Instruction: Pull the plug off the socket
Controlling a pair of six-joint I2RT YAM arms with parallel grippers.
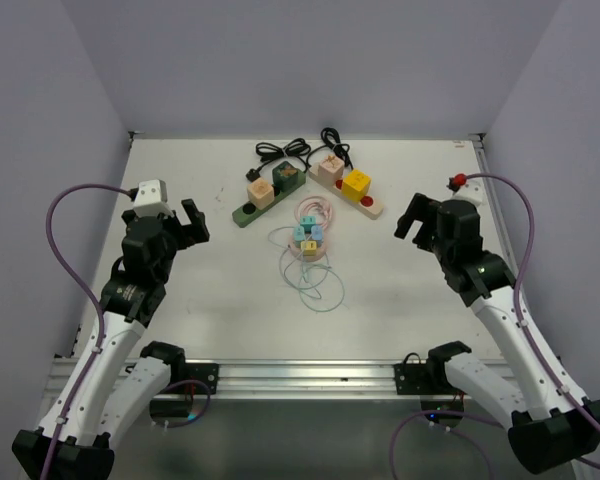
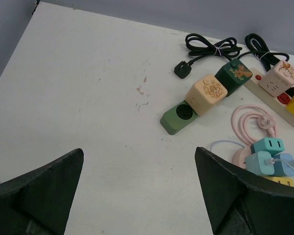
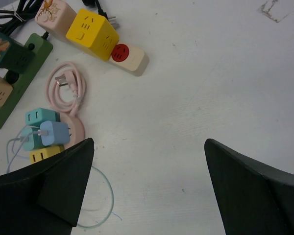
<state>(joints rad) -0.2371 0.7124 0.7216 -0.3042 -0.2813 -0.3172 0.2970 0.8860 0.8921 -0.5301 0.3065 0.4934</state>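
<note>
A green power strip [image 1: 246, 213] lies at the back middle with a peach cube plug [image 1: 262, 191] and a dark green cube plug [image 1: 286, 177] seated in it. A beige strip [image 1: 371, 208] beside it carries a pink cube [image 1: 329, 168] and a yellow cube [image 1: 356, 183]. A round pink socket [image 1: 309, 240] holds teal, blue and yellow cube chargers. My left gripper [image 1: 193, 222] is open and empty, left of the green strip [image 2: 176, 120]. My right gripper [image 1: 412, 218] is open and empty, right of the beige strip [image 3: 132, 58]. The left fingertips [image 2: 78, 155] hover over bare table.
Black cable bundles [image 1: 285, 150] lie behind the strips, with a loose black plug [image 2: 183, 70]. A coiled pink cable [image 3: 66, 85] and thin pale loops [image 1: 315, 285] spread toward the table's middle. A red cable connector sits on my right wrist.
</note>
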